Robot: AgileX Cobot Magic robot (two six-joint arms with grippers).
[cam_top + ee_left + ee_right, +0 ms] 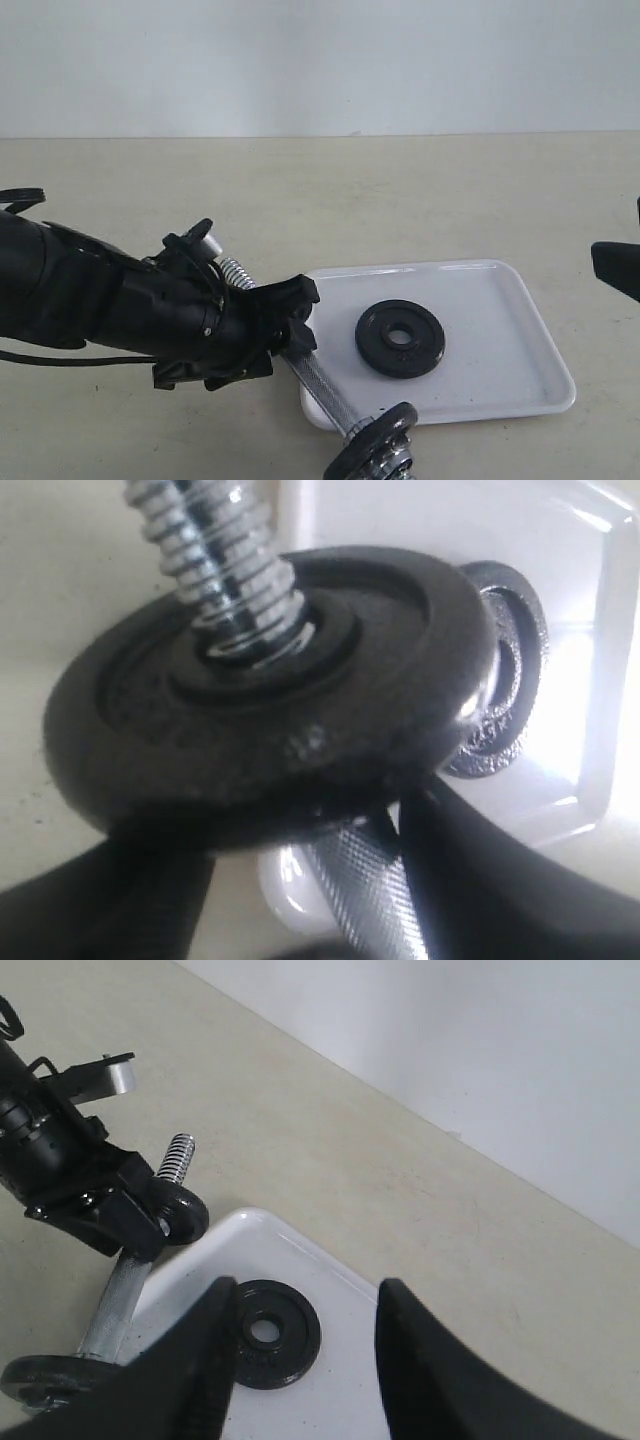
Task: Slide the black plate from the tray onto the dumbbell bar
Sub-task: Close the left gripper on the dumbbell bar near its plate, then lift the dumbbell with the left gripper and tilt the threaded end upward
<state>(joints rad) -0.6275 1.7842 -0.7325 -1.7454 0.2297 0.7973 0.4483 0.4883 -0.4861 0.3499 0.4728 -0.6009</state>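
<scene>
The black plate [400, 338] lies flat on the white tray [500, 385]; the right wrist view shows the black plate [268, 1333] too. The dumbbell bar [325, 385] lies slanted across the tray's left corner, its threaded end [235, 270] pointing away. Another black disc [270, 680] sits on the bar's thread. Just behind that disc, my left gripper [295, 315] stands open, its fingers either side of the knurled bar [360, 890]. My right gripper [307, 1290] hangs open and empty off to the right of the tray.
The bar's near end carries a black disc [375, 440] and a chrome nut [398, 462] at the table's front. The beige table [400, 190] runs back to a white wall. The right gripper [615, 268] shows at the exterior view's right edge.
</scene>
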